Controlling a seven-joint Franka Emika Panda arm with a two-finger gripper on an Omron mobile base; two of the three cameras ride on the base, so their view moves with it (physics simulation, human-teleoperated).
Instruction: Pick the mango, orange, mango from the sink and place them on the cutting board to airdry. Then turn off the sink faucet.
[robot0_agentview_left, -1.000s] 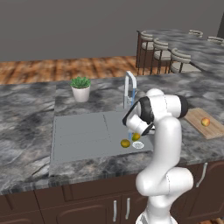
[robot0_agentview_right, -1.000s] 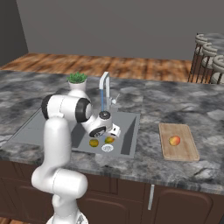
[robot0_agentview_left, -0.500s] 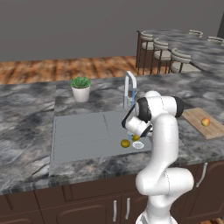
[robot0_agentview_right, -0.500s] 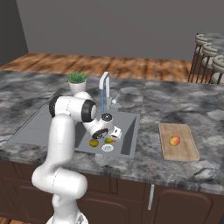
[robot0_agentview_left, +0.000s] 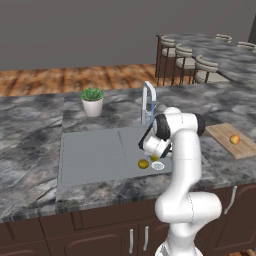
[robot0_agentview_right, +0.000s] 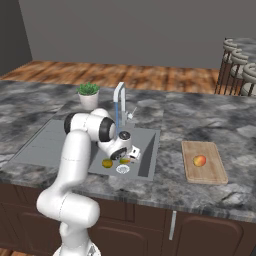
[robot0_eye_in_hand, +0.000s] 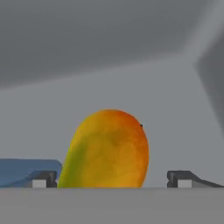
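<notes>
In the hand view a green-and-orange mango (robot0_eye_in_hand: 107, 151) lies on the sink floor between my two finger tips (robot0_eye_in_hand: 43, 178), and the open gripper (robot0_eye_in_hand: 111, 181) straddles it without closing. The left base view has the gripper (robot0_agentview_left: 157, 154) low inside the sink (robot0_agentview_left: 90, 150), over that mango (robot0_agentview_left: 155, 158). An olive-yellow mango (robot0_agentview_left: 143, 163) lies just left of it, by the round drain (robot0_agentview_left: 158, 165). The orange (robot0_agentview_left: 234, 139) rests on the cutting board (robot0_agentview_left: 222, 131) at the right. The sink faucet (robot0_agentview_left: 148, 102) rises behind the hand, and its blue stream (robot0_agentview_right: 117, 117) runs.
A potted plant (robot0_agentview_left: 92, 100) stands on the counter behind the sink's left side. Dark marble counter (robot0_agentview_left: 30, 145) surrounds the basin. Bar stools (robot0_agentview_left: 200, 65) stand at a far counter on the right. The sink's ribbed left half (robot0_agentview_left: 85, 155) is bare.
The arm has swung slightly right and lowered the hand deeper into the sink, down over the green-and-orange mango. The jaws have stayed open. The fruits have not moved.
</notes>
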